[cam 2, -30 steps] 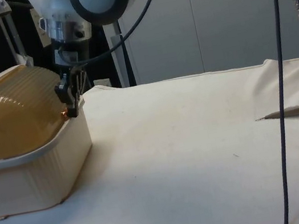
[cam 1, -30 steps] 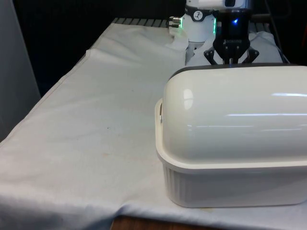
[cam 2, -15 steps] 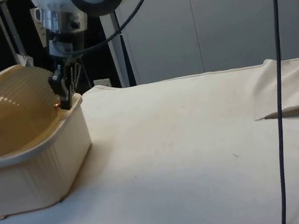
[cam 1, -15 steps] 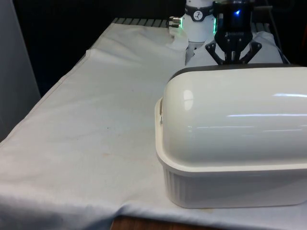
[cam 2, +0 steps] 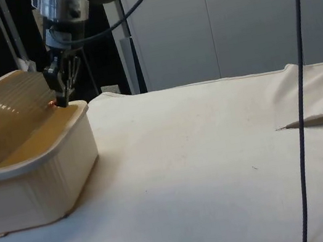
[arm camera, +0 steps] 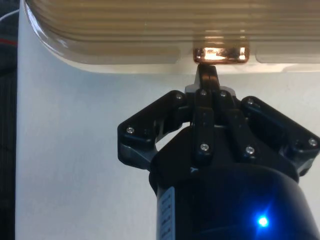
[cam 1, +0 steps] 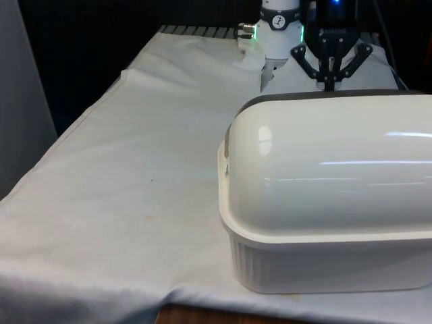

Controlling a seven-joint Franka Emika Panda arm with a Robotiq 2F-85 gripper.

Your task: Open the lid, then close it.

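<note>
A cream bread box (cam 1: 331,256) stands at the front view's right, its rounded back (cam 1: 331,155) towards that camera. In the side view its ribbed amber roll-top lid (cam 2: 7,114) is slid partly back, leaving a gap above the cream base (cam 2: 46,179). My gripper (cam 2: 58,100) is at the lid's front edge, above the base's rim. In the wrist view the fingers (arm camera: 207,75) are pressed together on the small copper-coloured lid handle (arm camera: 220,53). From the front, the gripper (cam 1: 329,82) shows just behind the box's top.
The white cloth (cam 2: 207,169) stretches out flat beside the box. A black cable (cam 2: 296,103) hangs down at the side view's right, near a fold in the cloth (cam 2: 318,120). The robot's base (cam 1: 277,40) stands behind the box.
The gripper has risen and moved back over the box with its closed fingertips against the handle. The lid has rolled up and back, and the box's front now stands open.
</note>
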